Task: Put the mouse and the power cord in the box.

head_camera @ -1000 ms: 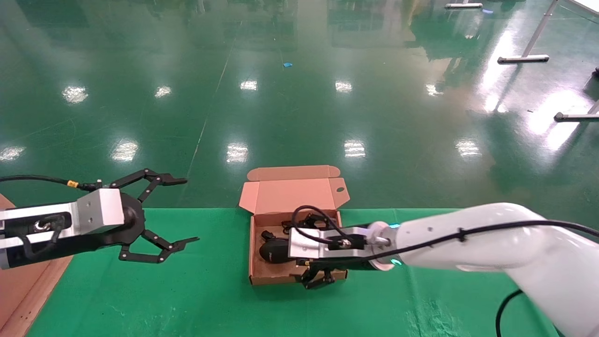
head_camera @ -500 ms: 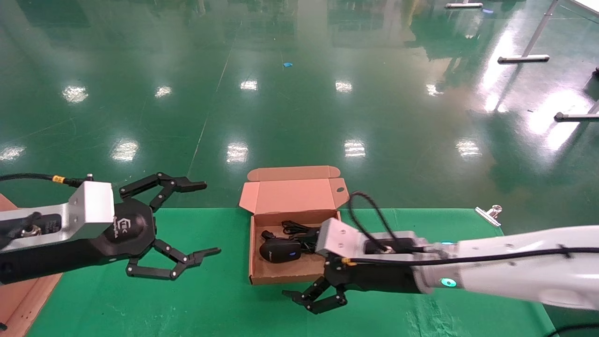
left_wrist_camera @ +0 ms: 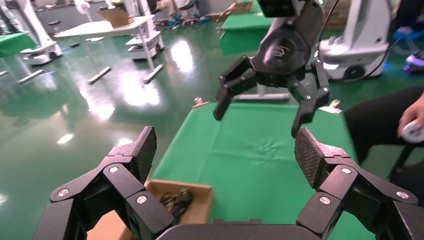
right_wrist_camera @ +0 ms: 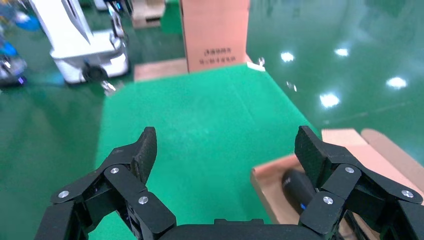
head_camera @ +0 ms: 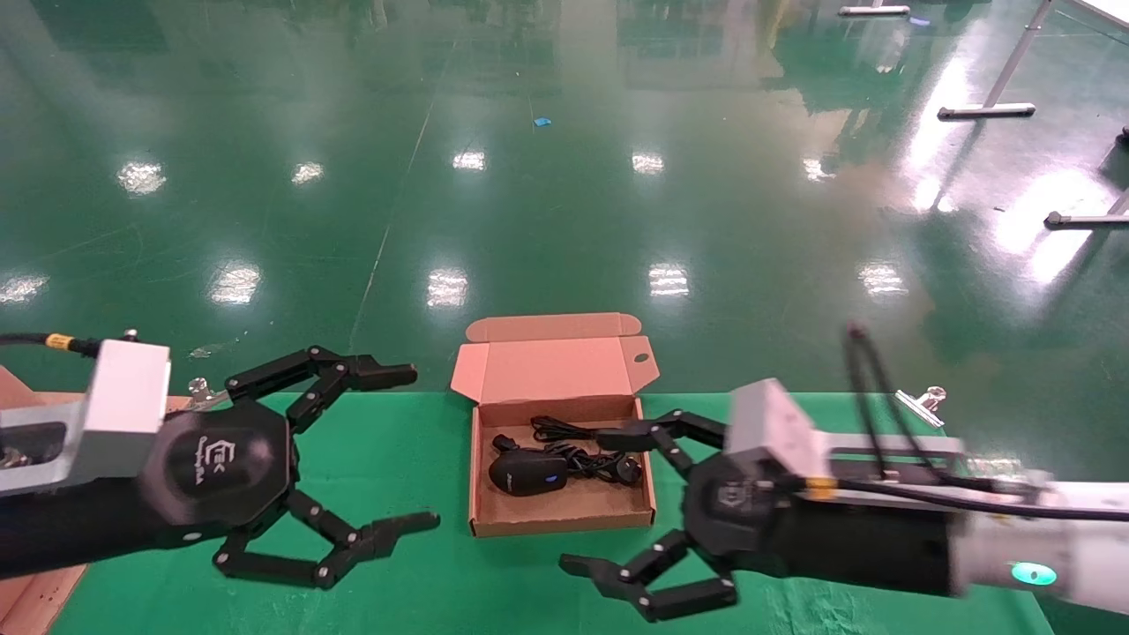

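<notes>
The box (head_camera: 562, 520) sits open on the green cloth, its lid (head_camera: 551, 366) folded back. Inside lie the mouse (head_camera: 527, 472) and, beside it, the bundled power cord (head_camera: 593, 460). My right gripper (head_camera: 591, 501) hovers open at the box's right front corner, holding nothing. My left gripper (head_camera: 406, 450) hangs open left of the box, also holding nothing. The left wrist view shows its own gripper (left_wrist_camera: 226, 145), the box wall (left_wrist_camera: 200, 200), the cord (left_wrist_camera: 177, 200) and the right gripper (left_wrist_camera: 260, 119) farther off. The right wrist view shows its gripper (right_wrist_camera: 226, 142), the mouse (right_wrist_camera: 295, 187) and the box edge (right_wrist_camera: 265, 192).
A tall carton stands at the table's left edge. Metal clips (head_camera: 922, 401) hold the cloth at the far edge. A person's hand (left_wrist_camera: 412, 125) is off to one side. Green floor lies past the table.
My right gripper has pulled back from over the box toward the near right and spread wide open; the cord now shows in the box. My left gripper has drifted right, toward the box.
</notes>
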